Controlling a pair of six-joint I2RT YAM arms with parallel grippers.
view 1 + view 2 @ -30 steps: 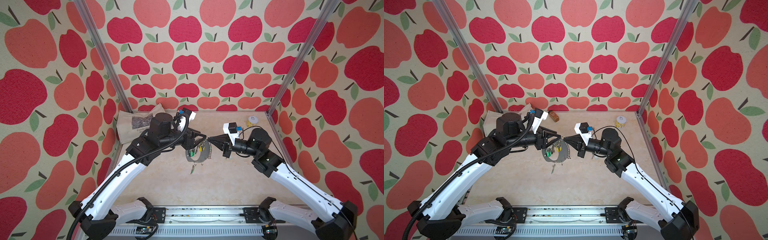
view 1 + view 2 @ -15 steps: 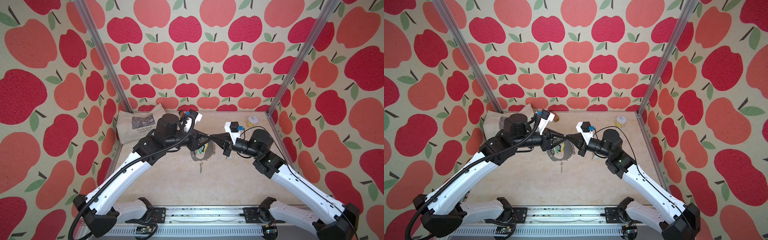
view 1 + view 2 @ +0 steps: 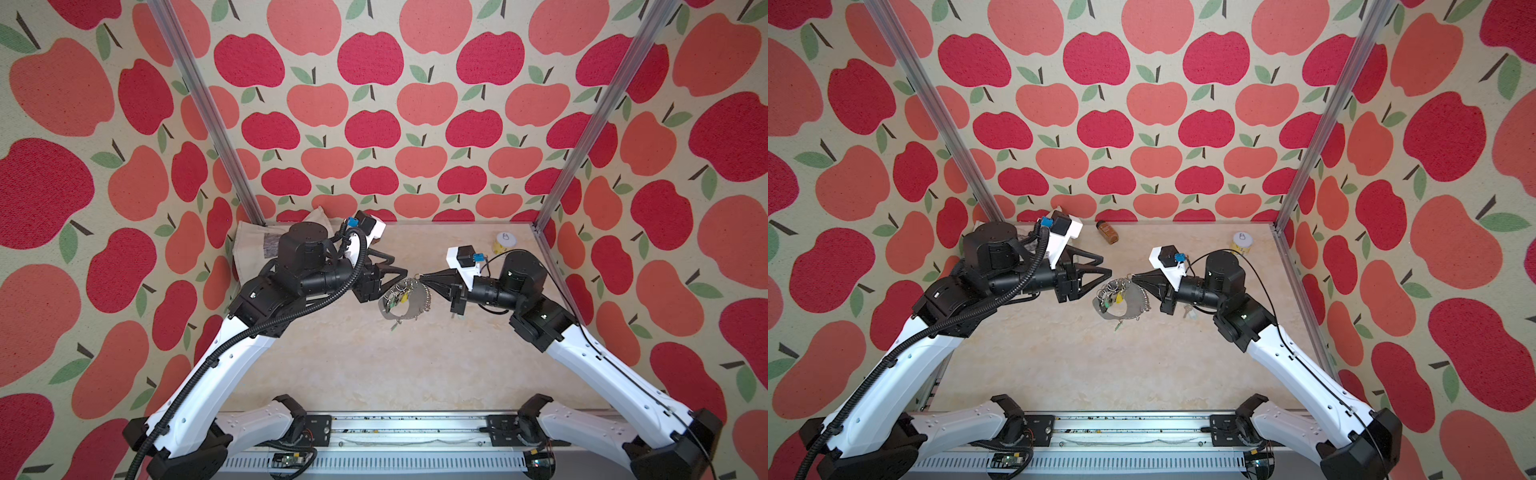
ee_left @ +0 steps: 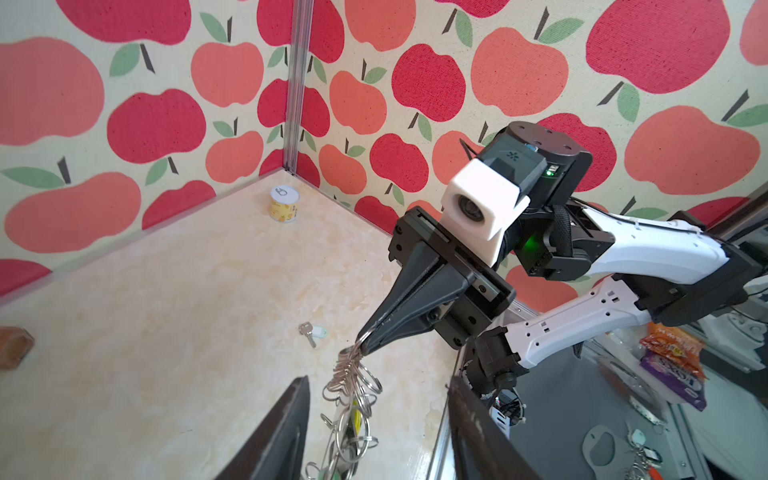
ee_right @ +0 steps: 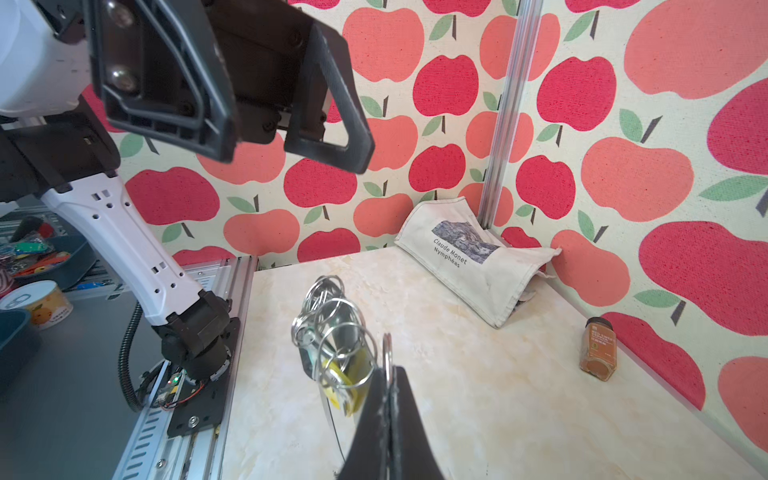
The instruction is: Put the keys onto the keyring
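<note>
Tabletop (image 3: 374,365): can (image 3: 505,241), bag (image 5: 469,266), probably spice jar (image 3: 1106,232); left claw (image 3: 1105,267) agape, right claw (image 3: 1133,279) tight on keyring (image 3: 1133,305); keys (image 4: 318,331) under that arm.

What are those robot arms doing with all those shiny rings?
The right tool is pinched shut on one small ring of the keyring and holds it up over the table. The left tool is open right beside it, holding nothing. The key with the pale tag lies loose on the table, not yet on a ring.
</note>
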